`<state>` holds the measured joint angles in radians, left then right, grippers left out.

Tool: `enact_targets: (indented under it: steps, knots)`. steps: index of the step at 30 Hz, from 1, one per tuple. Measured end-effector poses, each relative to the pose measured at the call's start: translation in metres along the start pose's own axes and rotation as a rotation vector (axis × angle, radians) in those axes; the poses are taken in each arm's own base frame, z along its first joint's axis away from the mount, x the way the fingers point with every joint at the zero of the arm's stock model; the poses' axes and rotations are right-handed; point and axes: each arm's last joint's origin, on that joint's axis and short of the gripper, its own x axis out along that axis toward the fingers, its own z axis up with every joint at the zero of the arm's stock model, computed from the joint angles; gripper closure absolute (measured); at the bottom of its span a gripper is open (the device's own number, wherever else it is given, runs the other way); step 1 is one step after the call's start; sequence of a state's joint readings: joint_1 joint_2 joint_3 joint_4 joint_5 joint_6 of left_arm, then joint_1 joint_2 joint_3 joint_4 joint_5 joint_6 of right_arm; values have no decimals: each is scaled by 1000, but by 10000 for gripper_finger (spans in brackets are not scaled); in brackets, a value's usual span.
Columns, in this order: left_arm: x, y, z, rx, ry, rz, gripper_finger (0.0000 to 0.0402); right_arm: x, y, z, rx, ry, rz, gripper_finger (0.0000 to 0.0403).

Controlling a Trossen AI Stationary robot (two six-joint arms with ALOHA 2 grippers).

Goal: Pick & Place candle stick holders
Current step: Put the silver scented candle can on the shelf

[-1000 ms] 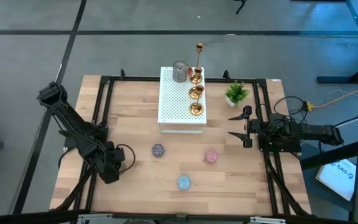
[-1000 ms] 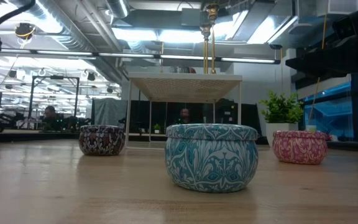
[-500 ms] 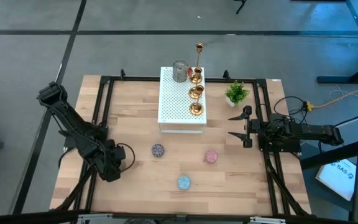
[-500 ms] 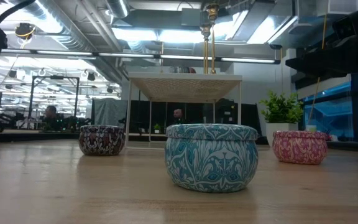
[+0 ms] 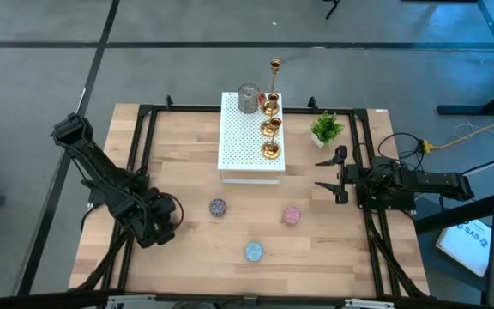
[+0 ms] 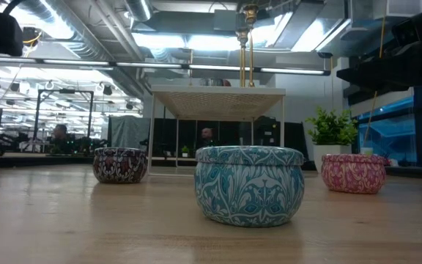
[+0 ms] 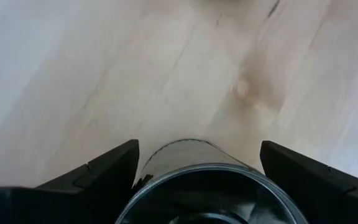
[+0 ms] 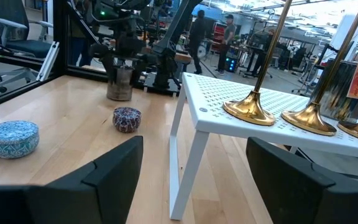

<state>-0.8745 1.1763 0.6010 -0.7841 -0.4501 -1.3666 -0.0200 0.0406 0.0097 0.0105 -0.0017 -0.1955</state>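
Observation:
A silvery cylindrical cup (image 7: 197, 163) stands upright on the wooden table near its left edge, also seen in the right wrist view (image 8: 119, 84). My left gripper (image 7: 197, 149) slants down over it with one finger on each side of its wall. Three gold holders (image 5: 270, 129) and another silvery cup (image 5: 248, 97) stand on the white perforated box (image 5: 238, 146). Three small round tins lie in front of it: dark (image 5: 218, 207), pink (image 5: 292, 215) and blue (image 5: 254, 251). My right gripper (image 5: 326, 173) waits open at the table's right side, level. My left gripper comes at the silvery cup from above, slanting down, with the cup's round wall (image 7: 151, 168) between its two fingers (image 7: 114, 165). The fingers stand close beside the wall, but I cannot tell whether they touch it. The cup's bottom rests on the table.
A small green potted plant (image 5: 326, 129) stands right of the white box. A black frame (image 5: 144, 112) runs around the tabletop. Bare wood lies between the left gripper and the tins.
My left gripper has turned and tipped at the wrist while moving a little toward the back at the silvery cup. The tins, the holders and my right gripper have kept still.

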Motion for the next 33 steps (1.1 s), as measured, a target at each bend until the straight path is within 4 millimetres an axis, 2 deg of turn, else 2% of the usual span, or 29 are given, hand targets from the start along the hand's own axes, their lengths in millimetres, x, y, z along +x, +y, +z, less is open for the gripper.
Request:
enact_targets:
  steps: [6,10,22,33]
  knots:
    - [1,1,3,84,-49,16,81,0,0,0,0,0,0,112]
    - [5,1,13,20,-67,18,81,0,0,0,0,0,0,112]
    - [24,8,58,0,4,-63,81,0,0,0,0,0,0,112]
    - [40,38,103,-75,47,-147,81,0,0,0,0,0,0,112]
